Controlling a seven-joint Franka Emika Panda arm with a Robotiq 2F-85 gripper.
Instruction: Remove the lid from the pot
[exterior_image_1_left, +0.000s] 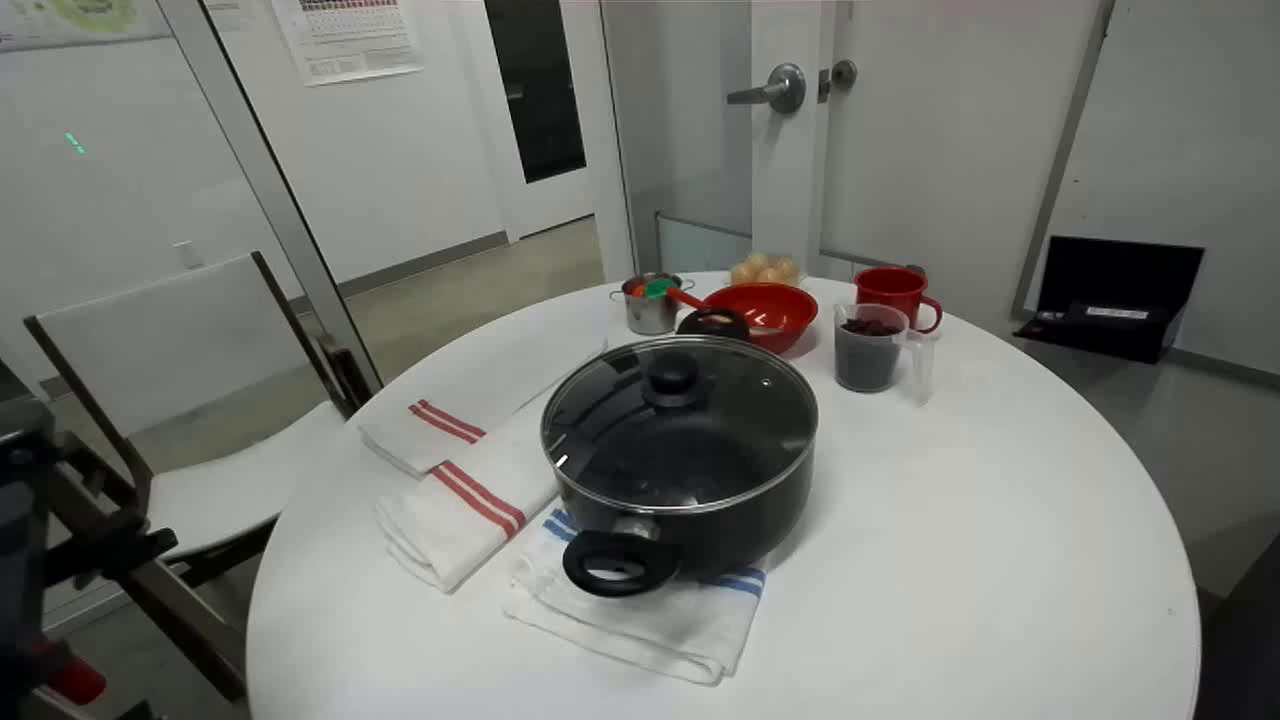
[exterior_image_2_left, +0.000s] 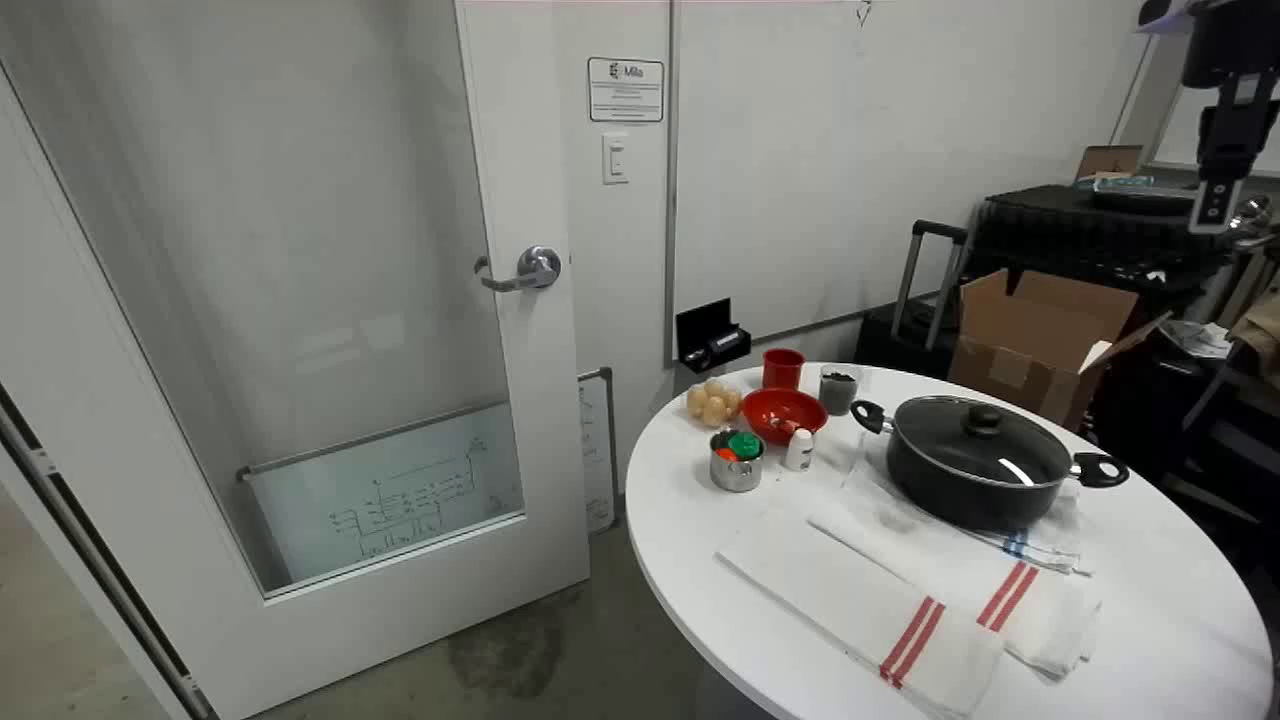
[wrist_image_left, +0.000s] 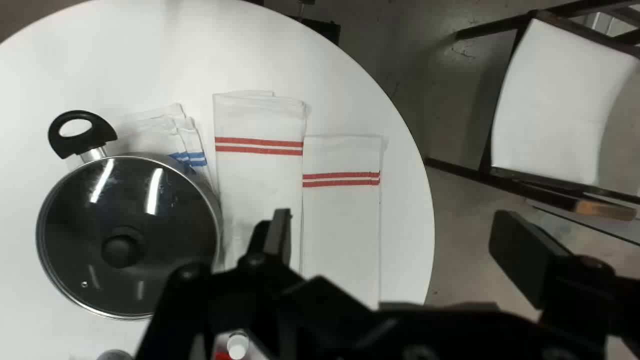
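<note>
The glass lid (exterior_image_1_left: 640, 450) with its metal rim and dark centre knob lies flat on the black pot (exterior_image_1_left: 740, 540) on the round white table. The lid (exterior_image_2_left: 940, 435) and pot (exterior_image_2_left: 935, 490) also show at the right of an exterior view. In the wrist view the lid (wrist_image_left: 165, 225) is at the left, with one loop handle of the pot (wrist_image_left: 102, 127) above it. My gripper (wrist_image_left: 395, 242) is open and empty, to the right of the pot and high above the towels and table edge. It also shows partly in an exterior view (exterior_image_2_left: 1215, 200), apart from the lid.
Two red-striped towels (exterior_image_1_left: 470, 500) lie beside the pot; a blue-striped towel (exterior_image_1_left: 660, 630) lies partly under it. Behind stand a red bowl (exterior_image_1_left: 765, 310), small metal pot (exterior_image_1_left: 652, 315), red mug (exterior_image_1_left: 890, 285), measuring cup (exterior_image_1_left: 868, 360) and eggs (exterior_image_1_left: 765, 270). A chair (exterior_image_1_left: 220, 470) is beside the table.
</note>
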